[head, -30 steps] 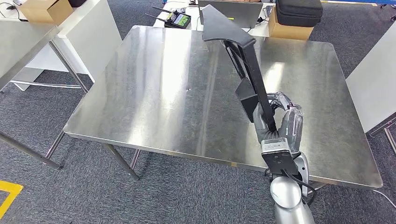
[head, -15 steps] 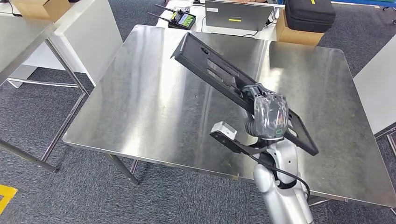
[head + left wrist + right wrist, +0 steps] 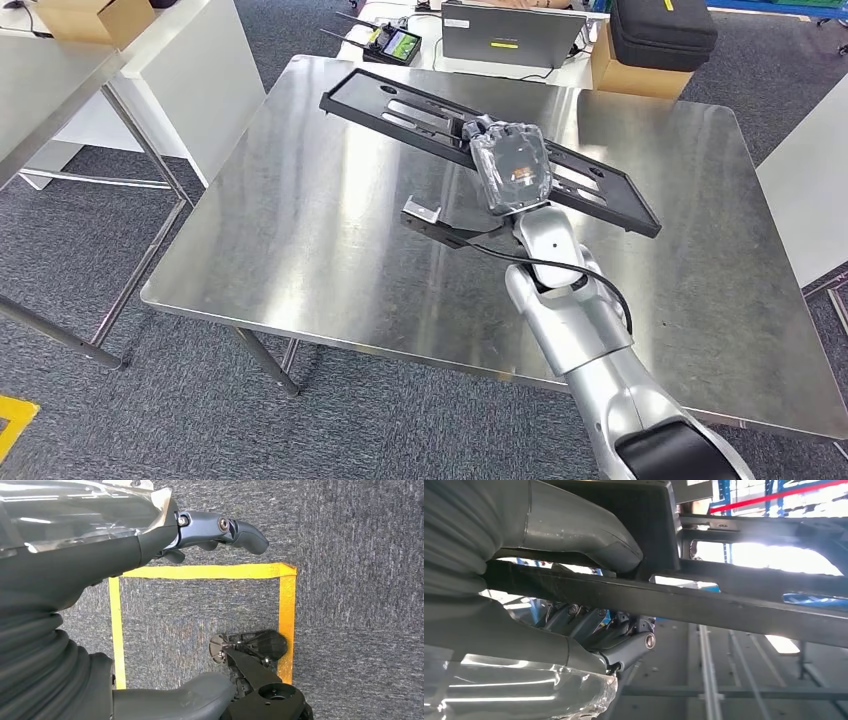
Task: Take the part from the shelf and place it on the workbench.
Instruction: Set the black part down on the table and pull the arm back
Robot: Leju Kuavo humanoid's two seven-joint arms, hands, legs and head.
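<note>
We held the part [image 3: 420, 112], a long black slotted frame, in our right hand [image 3: 512, 168], fingers [image 3: 624, 647] wrapped round one of its rails near mid-length, so it stretched out to both sides of the hand, above the workbench [image 3: 300, 230]. To set it down well, we judged we should level it, lower it until its underside met the steel, and only then loosen our hold. Our left hand [image 3: 150, 535] hung at our side over the carpet, holding nothing, fingers loosely extended.
</note>
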